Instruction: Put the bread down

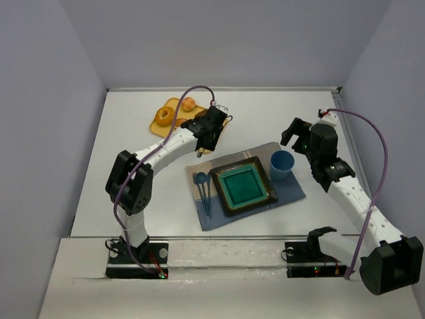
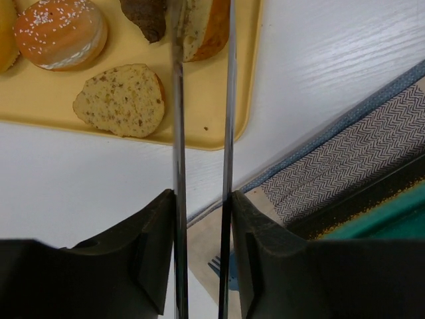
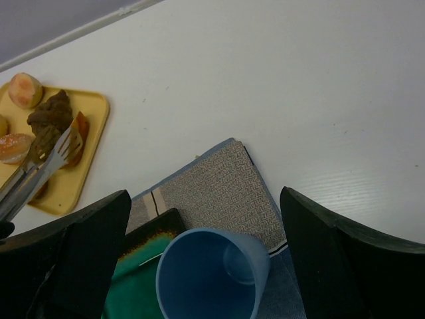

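Left wrist view: the bread (image 2: 202, 30) sat at twelve o'clock over the yellow tray (image 2: 219, 100), between the tongs (image 2: 177, 146) that the left fingers (image 2: 156, 246) clamped. A loose pinch might have dropped it or snagged the dark slice (image 2: 146, 16) at its nine o'clock. The right fingers (image 3: 80, 246) gaped empty near the cup (image 3: 206, 279).

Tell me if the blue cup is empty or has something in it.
Empty. The right wrist view looks down into the blue cup and shows its bare blue bottom.

No legible text, label, brand, number or sign anywhere in the three views.
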You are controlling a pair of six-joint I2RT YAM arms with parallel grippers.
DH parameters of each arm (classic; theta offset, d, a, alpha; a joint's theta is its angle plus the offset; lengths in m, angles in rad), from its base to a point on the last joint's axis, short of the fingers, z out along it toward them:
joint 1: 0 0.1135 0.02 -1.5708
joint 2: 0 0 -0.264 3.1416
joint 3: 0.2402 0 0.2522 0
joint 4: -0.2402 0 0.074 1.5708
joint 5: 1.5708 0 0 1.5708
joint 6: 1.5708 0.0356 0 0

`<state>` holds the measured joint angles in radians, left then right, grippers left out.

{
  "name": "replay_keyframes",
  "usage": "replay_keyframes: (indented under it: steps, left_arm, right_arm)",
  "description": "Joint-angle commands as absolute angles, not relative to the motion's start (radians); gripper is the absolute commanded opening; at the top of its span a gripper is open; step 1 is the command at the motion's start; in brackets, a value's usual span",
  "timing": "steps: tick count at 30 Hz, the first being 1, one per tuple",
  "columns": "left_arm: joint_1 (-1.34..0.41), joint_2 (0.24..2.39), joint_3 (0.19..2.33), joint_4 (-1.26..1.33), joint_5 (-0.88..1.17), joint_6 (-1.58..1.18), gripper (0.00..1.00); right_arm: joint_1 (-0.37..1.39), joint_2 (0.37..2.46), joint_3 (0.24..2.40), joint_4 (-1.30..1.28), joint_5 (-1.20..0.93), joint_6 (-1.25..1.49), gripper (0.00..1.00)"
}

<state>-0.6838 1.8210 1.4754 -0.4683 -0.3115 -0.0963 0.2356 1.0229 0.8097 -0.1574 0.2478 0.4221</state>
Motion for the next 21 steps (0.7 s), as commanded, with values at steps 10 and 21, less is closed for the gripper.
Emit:
replay_keyframes:
  steps: [10, 21]
  left_arm:
    - [-0.690, 1.730, 1.545, -0.480, -0.307, -0.112, 0.12]
    - [-0.917, 1.471, 1.378, -0.459, -0.339, -0.247, 0.15]
  right_arm:
    - [0.232, 1.014, 0.838, -0.149, 0.270, 0.419, 1.00]
    - [0.232, 0.991, 0.833, -0.160, 0.299, 0.425, 1.00]
